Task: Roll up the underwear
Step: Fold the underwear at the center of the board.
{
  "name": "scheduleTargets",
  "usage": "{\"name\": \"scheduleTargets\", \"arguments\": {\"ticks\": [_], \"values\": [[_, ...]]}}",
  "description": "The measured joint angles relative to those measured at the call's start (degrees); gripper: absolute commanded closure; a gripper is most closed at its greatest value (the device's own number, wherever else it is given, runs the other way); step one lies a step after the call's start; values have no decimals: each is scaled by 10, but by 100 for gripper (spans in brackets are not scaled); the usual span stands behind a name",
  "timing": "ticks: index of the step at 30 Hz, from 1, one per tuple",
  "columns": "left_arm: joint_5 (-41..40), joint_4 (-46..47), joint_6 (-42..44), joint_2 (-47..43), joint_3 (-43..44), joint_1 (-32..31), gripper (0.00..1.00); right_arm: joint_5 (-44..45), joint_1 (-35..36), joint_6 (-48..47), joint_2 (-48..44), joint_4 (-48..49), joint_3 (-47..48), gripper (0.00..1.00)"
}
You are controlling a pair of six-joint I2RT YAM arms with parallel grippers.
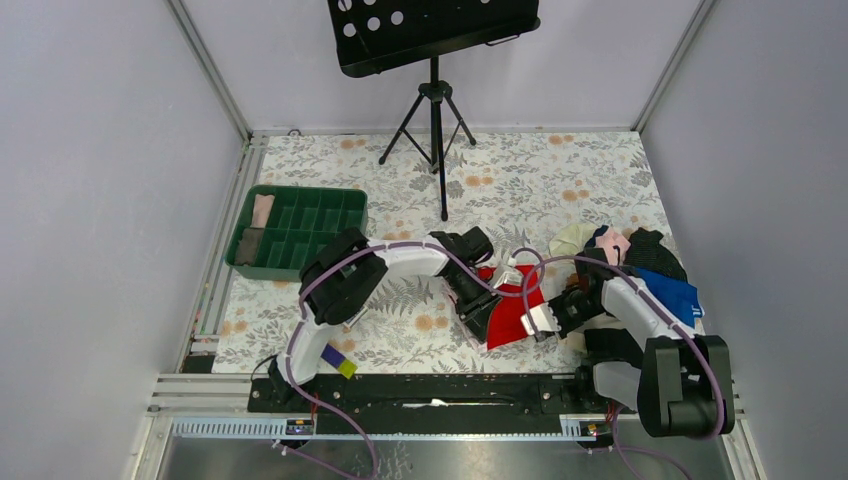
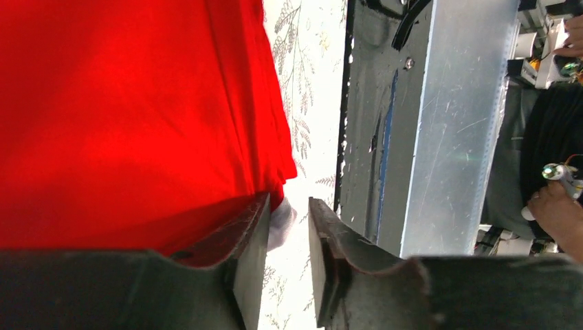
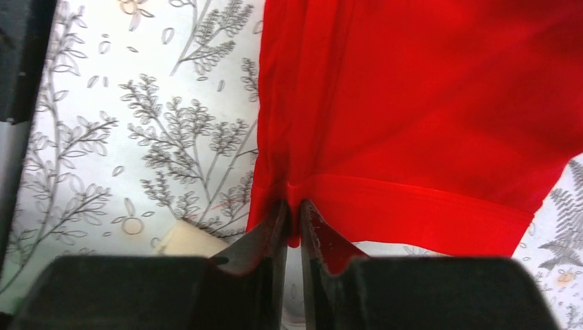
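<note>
1. The underwear (image 1: 515,318) lies on the table between the two grippers, near the front edge and a little right of the middle. It is bright red and partly folded.
2. The left gripper (image 2: 289,201) is at the left side of the underwear. Its jaws stand a little apart and hold nothing. The red cloth lies beside and partly under one finger, and a small white piece of cloth shows in the gap.
3. The right gripper (image 3: 294,204) is at the right side of the underwear, at the hem. Its jaws are almost closed, with only a thin slit between them. A fold of the red hem sits in this slit. I cannot tell if the jaws really press it.
4. The tablecloth (image 1: 560,190) is white with grey leaves and small orange flowers.
5. A green tray (image 1: 305,189) with many compartments stands at the left side of the table. A pink thing and a dark thing lie in its left compartments.
6. A pile of clothes (image 1: 625,250) lies at the right side, just behind the right arm. It has black, blue, pink and pale pieces.
7. A black music stand (image 1: 432,30) stands at the back of the table.
8. Grey walls (image 1: 100,200) close the space on three sides.
</note>
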Motion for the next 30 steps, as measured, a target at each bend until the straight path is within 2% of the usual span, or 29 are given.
{"name": "scheduleTargets", "arguments": {"ticks": [2, 5, 9, 13, 16, 20, 24, 28, 30], "values": [[0, -6, 3, 2, 1, 2, 53, 6, 0, -2, -8, -14, -2, 72], [-1, -33, 21, 2, 19, 11, 47, 18, 0, -2, -29, -38, -4, 68], [-16, -72, 42, -2, 71, 34, 45, 29, 0, -2, -58, -67, 6, 64], [-23, -103, 65, -11, 131, 73, 44, 31, -6, 14, -82, -83, 57, 61], [-28, -110, 62, -11, 171, 108, 45, 25, -12, 80, -99, -72, 92, 61], [-94, -54, 13, -11, 191, 133, 46, 13, -15, 311, -93, 4, 129, 62], [-177, 13, -46, 3, 192, 126, 47, 16, -31, 626, -45, 123, 184, 66], [-194, 39, -62, 25, 183, 125, 48, 24, -39, 902, -9, 210, 201, 76], [-196, 42, -63, 26, 158, 126, 49, 27, -39, 982, 9, 223, 201, 79]]}}
